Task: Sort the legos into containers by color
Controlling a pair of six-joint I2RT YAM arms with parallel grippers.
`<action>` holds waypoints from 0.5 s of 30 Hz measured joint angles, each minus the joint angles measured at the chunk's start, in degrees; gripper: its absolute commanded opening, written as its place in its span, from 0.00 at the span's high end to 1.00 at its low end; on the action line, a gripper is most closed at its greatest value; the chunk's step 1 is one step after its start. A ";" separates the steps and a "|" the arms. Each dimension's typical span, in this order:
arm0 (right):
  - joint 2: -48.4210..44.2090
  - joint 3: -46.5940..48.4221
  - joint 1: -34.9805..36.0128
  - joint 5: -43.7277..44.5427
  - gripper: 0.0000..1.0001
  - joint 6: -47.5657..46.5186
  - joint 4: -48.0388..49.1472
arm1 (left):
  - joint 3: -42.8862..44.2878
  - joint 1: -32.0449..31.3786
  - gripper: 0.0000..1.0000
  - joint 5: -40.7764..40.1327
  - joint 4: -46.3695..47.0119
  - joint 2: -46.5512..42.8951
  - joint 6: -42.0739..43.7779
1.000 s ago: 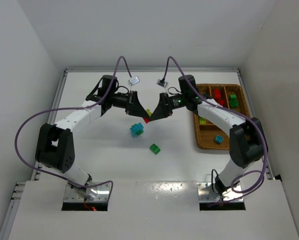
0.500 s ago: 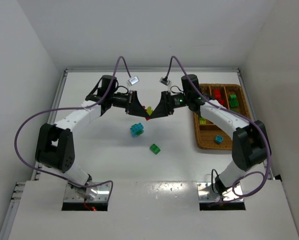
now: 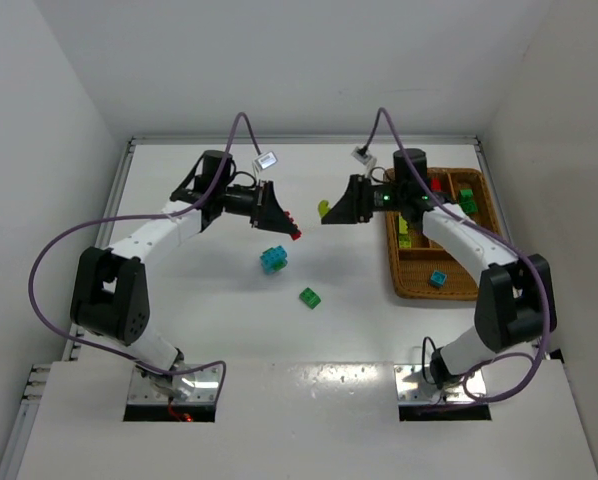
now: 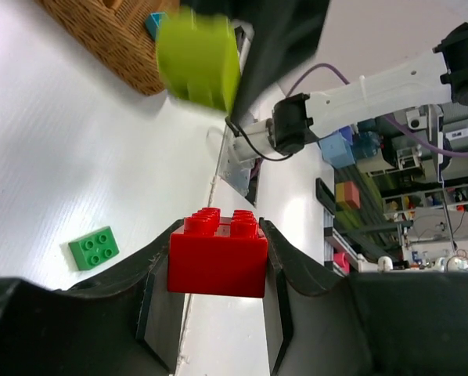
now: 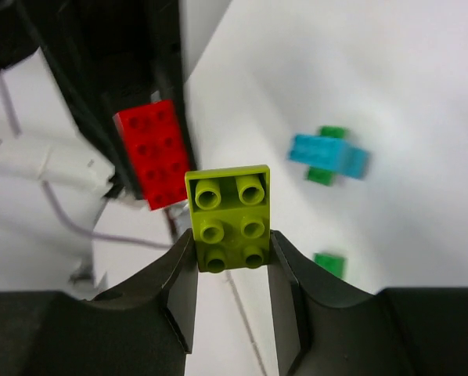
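Above table [image 3: 199, 300]: L fingers [image 4: 157, 309] clamp red brick [image 4: 218, 258], R fingers [image 5: 285, 286] clamp lime brick [image 5: 230, 219].

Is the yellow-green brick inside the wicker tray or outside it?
Outside. The yellow-green brick is clamped between the jaws of the right gripper, in the air over the white table, left of the wicker tray.

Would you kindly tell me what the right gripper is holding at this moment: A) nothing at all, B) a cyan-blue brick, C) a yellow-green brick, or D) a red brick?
C: the right wrist view shows the right gripper clamped on a yellow-green brick, while the red brick sits in the left gripper.
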 measured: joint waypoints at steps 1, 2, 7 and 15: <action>-0.72 -0.28 -1.40 1.01 0.92 -0.02 -0.46 | 0.00 0.04 1.00 0.00 0.02 0.00 0.00; -1.60 -0.55 -3.17 2.73 0.91 -0.11 -1.11 | 0.00 0.11 1.00 -0.15 0.02 0.00 -0.04; -5.99 -0.90 -9.57 23.32 0.92 0.00 -9.64 | 0.00 0.15 1.00 -2.56 -0.33 0.00 -0.52; -4.39 -1.44 -16.44 55.01 0.86 2.21 -20.63 | 3.72 -3.87 1.00 -13.68 -8.04 1.53 0.87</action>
